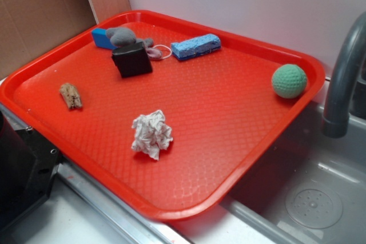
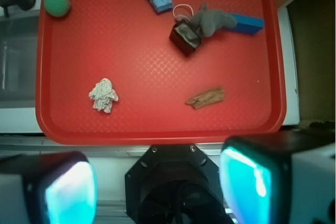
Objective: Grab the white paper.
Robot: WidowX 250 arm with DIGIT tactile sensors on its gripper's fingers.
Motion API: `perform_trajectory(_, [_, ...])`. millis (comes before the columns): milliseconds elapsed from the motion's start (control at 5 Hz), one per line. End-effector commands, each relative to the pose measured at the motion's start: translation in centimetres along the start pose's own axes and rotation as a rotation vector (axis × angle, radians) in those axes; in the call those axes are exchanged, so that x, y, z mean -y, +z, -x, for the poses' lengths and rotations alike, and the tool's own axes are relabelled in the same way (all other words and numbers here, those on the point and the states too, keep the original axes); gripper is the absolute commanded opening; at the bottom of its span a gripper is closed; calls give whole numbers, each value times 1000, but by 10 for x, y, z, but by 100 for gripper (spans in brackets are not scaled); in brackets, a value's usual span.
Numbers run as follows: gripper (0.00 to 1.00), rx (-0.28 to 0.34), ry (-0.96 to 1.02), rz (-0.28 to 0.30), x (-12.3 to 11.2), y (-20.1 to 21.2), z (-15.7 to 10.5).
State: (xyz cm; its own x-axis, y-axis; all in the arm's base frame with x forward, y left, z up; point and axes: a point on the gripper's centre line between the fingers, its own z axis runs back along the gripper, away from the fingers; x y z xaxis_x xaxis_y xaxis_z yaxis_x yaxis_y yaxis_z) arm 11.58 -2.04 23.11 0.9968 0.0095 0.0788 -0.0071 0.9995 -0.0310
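Reaching has not begun: your gripper [image 2: 157, 182] hangs high over the red tray's [image 2: 157, 135] near edge, jaws spread wide and empty. The white paper [image 2: 103, 95] lies alone ahead on the left; you'll likely need to shift there and descend.

A red tray [image 1: 51, 61] carries a green knitted ball [image 1: 289, 80], a blue sponge [image 1: 196, 46], a black box [image 1: 132, 59], a grey plush [image 1: 122, 36] and a wood scrap [image 1: 71, 95]

Kitchen sink [image 1: 309, 198] (grey faucet [image 1: 343, 78])
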Motion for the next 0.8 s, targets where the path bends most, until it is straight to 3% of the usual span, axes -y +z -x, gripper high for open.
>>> perform_trajectory(0, [100, 47, -491, 22, 83, -87, -27])
perform_trajectory(200, [100, 59, -641, 20, 100, -122, -30])
perform_trajectory(400, [100, 19, -720, -71, 106, -158, -27])
perform_trajectory(600, [100, -23, -741, -88, 105, -189, -32])
